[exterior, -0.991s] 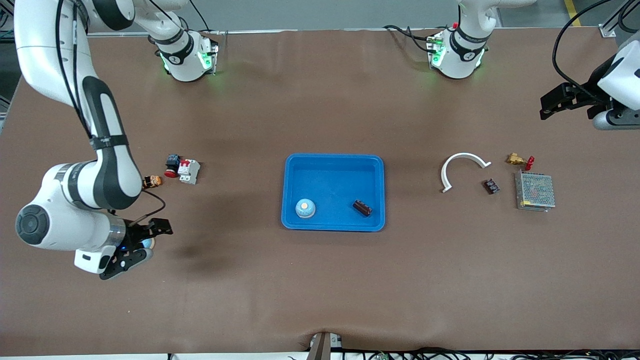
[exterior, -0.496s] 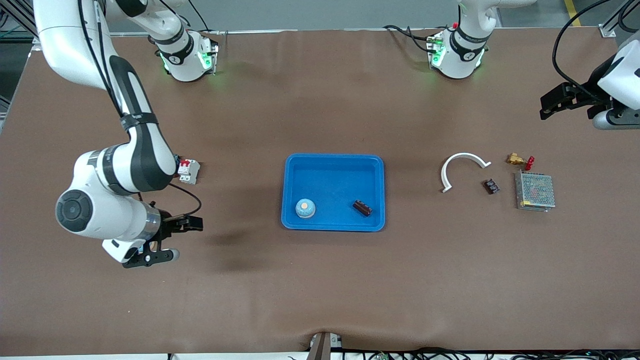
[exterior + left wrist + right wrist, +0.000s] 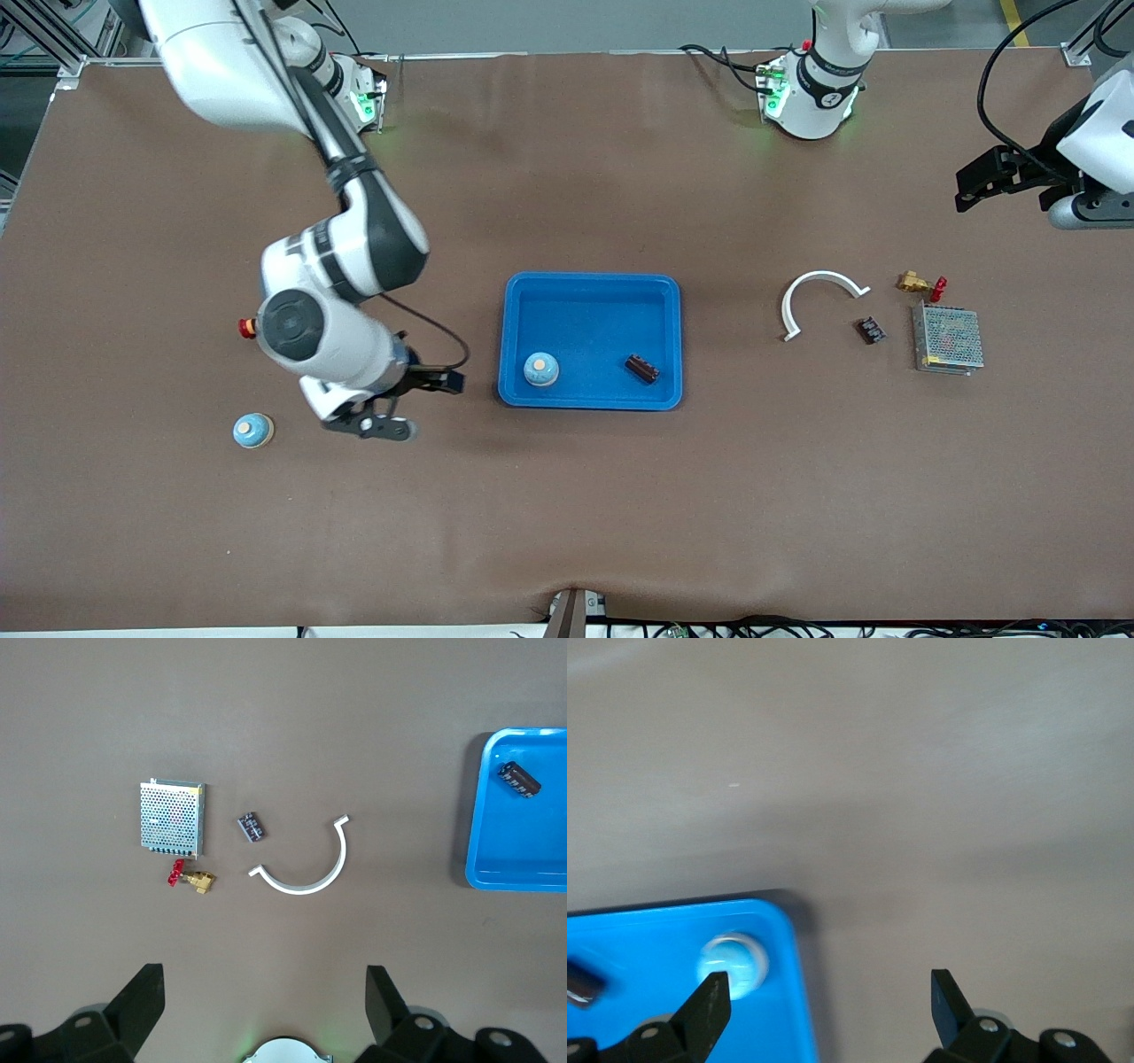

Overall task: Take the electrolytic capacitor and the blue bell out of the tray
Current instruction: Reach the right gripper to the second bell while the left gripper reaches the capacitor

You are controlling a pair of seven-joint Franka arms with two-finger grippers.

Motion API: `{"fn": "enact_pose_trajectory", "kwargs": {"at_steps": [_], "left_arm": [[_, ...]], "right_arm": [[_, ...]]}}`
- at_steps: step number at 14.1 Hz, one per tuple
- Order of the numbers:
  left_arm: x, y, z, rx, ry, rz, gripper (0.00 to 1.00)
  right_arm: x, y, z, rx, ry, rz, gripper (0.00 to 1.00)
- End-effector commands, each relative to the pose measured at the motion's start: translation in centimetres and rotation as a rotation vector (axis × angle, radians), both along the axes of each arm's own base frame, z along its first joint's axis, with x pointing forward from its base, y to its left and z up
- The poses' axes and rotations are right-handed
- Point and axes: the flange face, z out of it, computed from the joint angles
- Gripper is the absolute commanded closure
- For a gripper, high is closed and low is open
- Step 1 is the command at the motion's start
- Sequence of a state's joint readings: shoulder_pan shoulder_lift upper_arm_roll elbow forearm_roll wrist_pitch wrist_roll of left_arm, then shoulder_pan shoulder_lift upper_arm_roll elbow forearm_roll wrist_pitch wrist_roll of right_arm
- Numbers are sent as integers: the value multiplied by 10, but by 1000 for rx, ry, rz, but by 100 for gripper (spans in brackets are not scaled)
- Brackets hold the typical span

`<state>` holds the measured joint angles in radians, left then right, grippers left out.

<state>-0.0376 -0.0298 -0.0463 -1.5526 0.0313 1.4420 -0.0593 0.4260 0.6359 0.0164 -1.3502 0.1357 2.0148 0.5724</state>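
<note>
A blue tray (image 3: 592, 288) at the table's middle holds a light-blue bell (image 3: 540, 369) and a dark capacitor (image 3: 641, 368). A second bell (image 3: 252, 431) sits on the table toward the right arm's end. A second capacitor (image 3: 871, 330) lies beside a white arc (image 3: 819, 292). My right gripper (image 3: 416, 406) is open and empty over the table between the loose bell and the tray. Its wrist view shows the tray's corner (image 3: 780, 992) and the bell in the tray (image 3: 733, 964) past its gripper (image 3: 828, 1005). My left gripper (image 3: 974, 184) is open and waits high at the left arm's end.
A metal power supply (image 3: 948, 338) and a brass valve with a red handle (image 3: 920, 284) lie near the loose capacitor (image 3: 251, 827). A red button (image 3: 246, 327) shows beside the right arm. The left wrist view shows the power supply (image 3: 172, 818), the arc (image 3: 306, 870) and the tray (image 3: 523, 873).
My right gripper has moved from over the loose bell toward the tray, open and empty. The bell stays on the table, uncovered. The left arm has not moved.
</note>
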Motion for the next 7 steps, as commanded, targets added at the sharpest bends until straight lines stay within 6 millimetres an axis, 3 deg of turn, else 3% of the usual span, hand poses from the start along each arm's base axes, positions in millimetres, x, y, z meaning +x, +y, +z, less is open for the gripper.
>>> {"fn": "enact_pose_trajectory", "kwargs": {"at_steps": [1,7], "left_arm": [[0,-1,5,-22,4,-1,0],[5,-1,-3,-20,19,1,0]], "right_arm": [[-13,27,-6,-5,-2,-63,0],[-22,66,-33,16,-41,-150,0]]}}
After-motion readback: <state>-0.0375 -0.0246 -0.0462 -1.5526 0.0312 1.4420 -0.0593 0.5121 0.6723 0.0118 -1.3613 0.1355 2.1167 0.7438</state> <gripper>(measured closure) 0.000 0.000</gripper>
